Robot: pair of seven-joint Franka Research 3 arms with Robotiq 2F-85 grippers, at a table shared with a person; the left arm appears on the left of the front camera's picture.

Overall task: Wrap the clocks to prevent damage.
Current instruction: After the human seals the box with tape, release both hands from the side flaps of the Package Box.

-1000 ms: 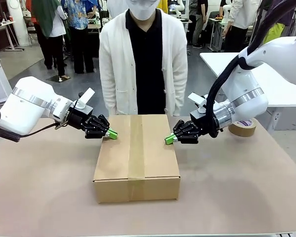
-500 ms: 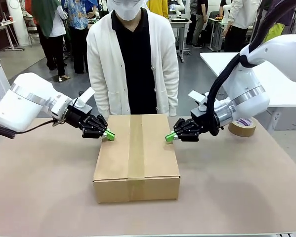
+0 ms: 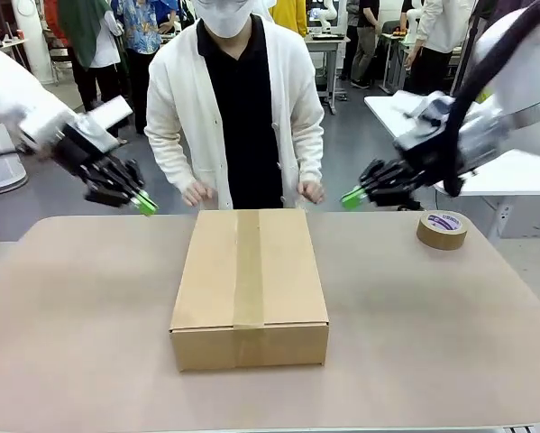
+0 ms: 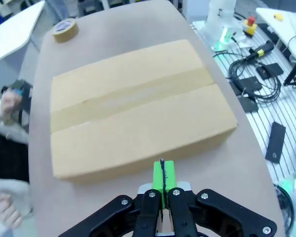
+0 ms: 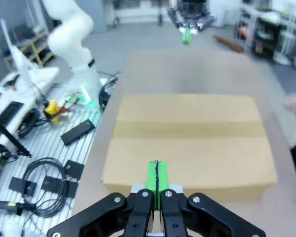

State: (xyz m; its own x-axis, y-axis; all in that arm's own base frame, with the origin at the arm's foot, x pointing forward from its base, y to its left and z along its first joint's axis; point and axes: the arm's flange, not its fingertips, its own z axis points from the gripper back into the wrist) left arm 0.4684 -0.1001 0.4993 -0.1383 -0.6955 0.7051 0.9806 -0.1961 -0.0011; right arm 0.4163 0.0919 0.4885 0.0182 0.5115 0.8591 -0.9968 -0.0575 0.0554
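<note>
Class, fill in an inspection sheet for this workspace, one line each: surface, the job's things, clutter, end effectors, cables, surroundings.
Surface: tan table, rounded corners, bare around the box.
Job's things: nothing seen of the clocks; a closed cardboard box, taped along its top, sits mid-table.
Clutter: brown tape roll lying flat at the robot's right.
End effectors: left end effector and right end effector both shut, empty, raised off the table, clear of the box.
Cables: black cables on a ribbed metal surface beside the table.
Surroundings: a person in a white cardigan stands at the far edge, hands near the box; other tables behind.
</note>
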